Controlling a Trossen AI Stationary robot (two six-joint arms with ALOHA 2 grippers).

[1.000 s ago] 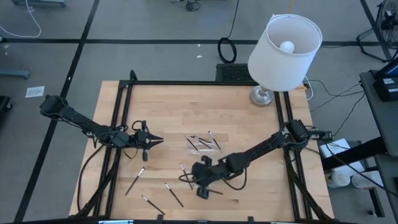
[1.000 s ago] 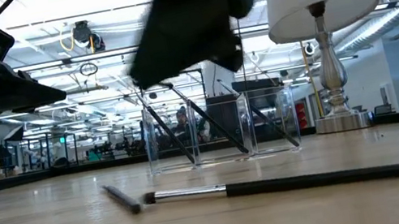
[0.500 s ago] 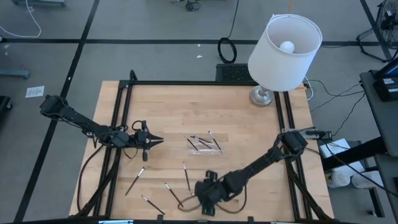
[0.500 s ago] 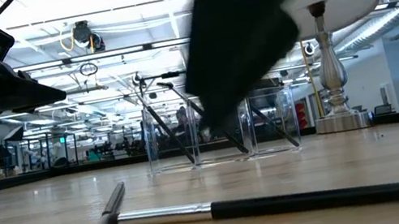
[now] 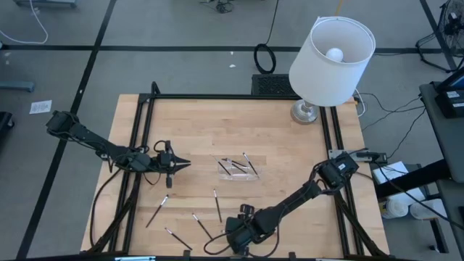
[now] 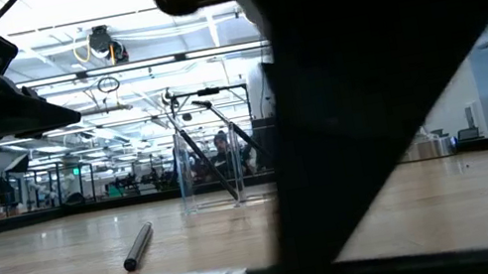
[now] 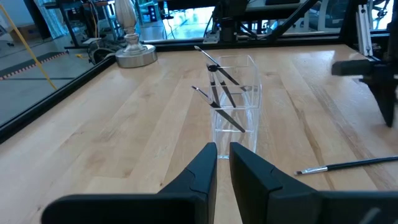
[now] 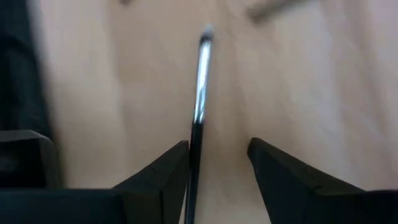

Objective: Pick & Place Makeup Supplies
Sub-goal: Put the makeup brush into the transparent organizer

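The right hand [image 5: 235, 243] is low at the bench's [image 5: 275, 138] front edge, fingers spread around a stick [image 8: 200, 93] lying flat. Other sticks [image 5: 217, 205] lie near; some stand in the tray [image 5: 239, 167] mid-bench. The left hand [image 5: 183, 164], pressed nearly together, waits left of the tray.

Two robot arms, both showing matte black throughout: slim jointed links with bulkier housings at the joints. Left arm [image 5: 94, 143] is trailing a thin black cable looping beneath its forearm. Right arm [image 5: 297, 199] is carrying a boxy shoulder block with a pale label patch. Fingers [image 7: 198, 176] are showing as dark, wedge-shaped, smooth-faced pads, tapering toward the tips.
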